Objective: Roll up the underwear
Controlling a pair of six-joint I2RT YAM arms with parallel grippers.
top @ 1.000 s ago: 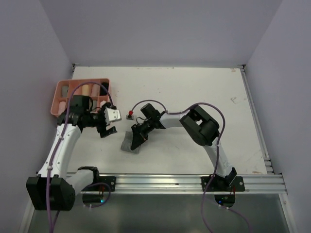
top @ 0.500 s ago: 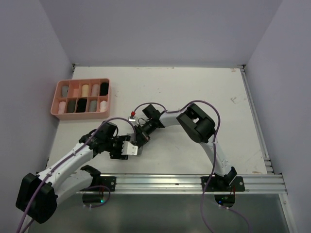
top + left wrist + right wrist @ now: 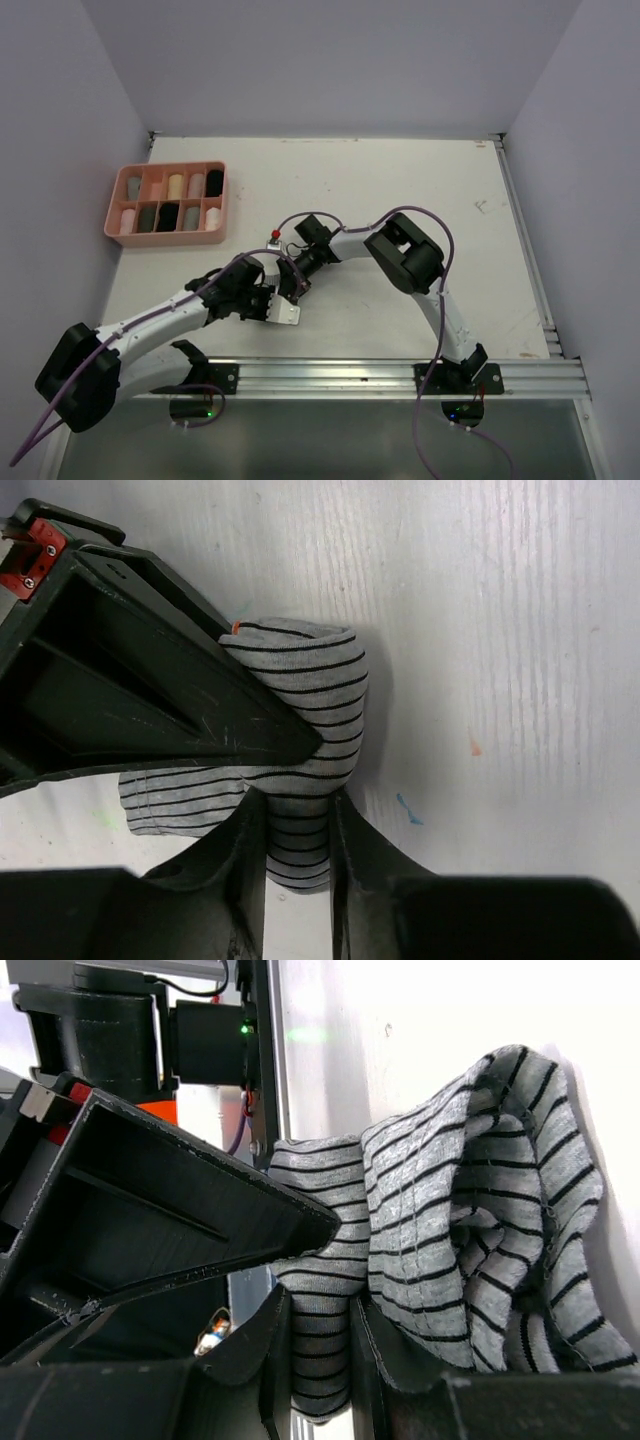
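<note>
The left gripper (image 3: 298, 870) is clamped on the near end of the single grey striped underwear (image 3: 305, 695). The right gripper (image 3: 320, 1375) pinches the same piece, tip to tip with the left. The bundle lies on the white table (image 3: 400, 180) near its front edge, its long axis in line with the left fingers and its far end rounded. One pink tray (image 3: 165, 239) with ten compartments stands well apart at far left.

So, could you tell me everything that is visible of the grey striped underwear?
The underwear is soft grey knit with thin black stripes, bunched and folded over itself, not a neat roll. It lies on the white table, toward its near edge. The left pincer pinches one end and the right pincer pinches another fold.
</note>
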